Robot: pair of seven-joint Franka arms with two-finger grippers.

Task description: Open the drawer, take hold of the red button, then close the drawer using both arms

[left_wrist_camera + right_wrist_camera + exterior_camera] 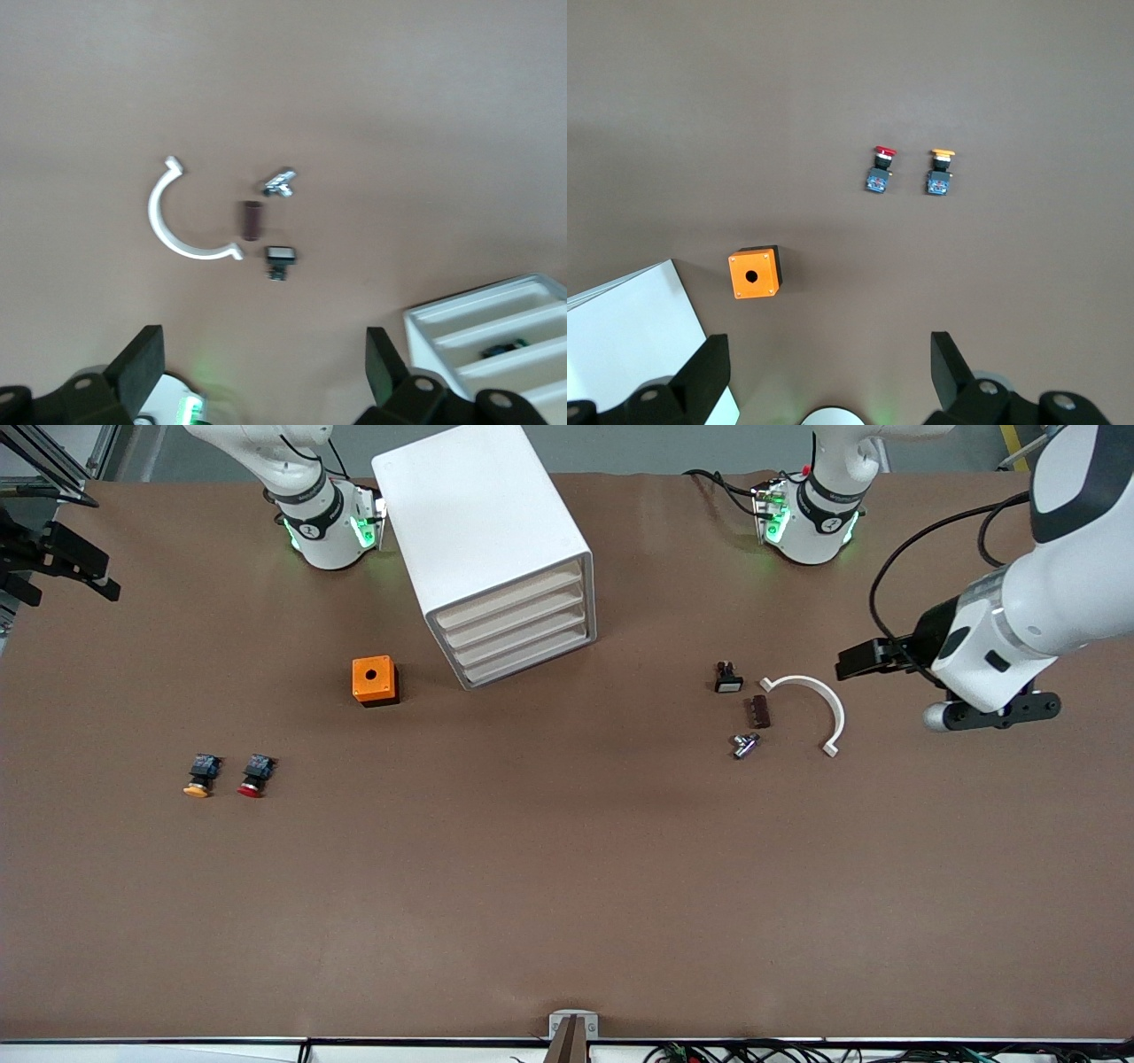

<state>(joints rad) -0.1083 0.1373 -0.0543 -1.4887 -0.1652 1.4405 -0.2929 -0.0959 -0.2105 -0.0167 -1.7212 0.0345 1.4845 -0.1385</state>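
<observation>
Both arms are moving, raised, left hand (261,372) and right hand (828,372) open.

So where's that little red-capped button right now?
In the front view the red button lies on the table toward the right arm's end, right beside the orange-yellow button. It is nearer the front camera than the orange box.

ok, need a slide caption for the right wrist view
Right gripper open above the table, overlooking orange box, red button, yellow button and cabinet corner.
</observation>
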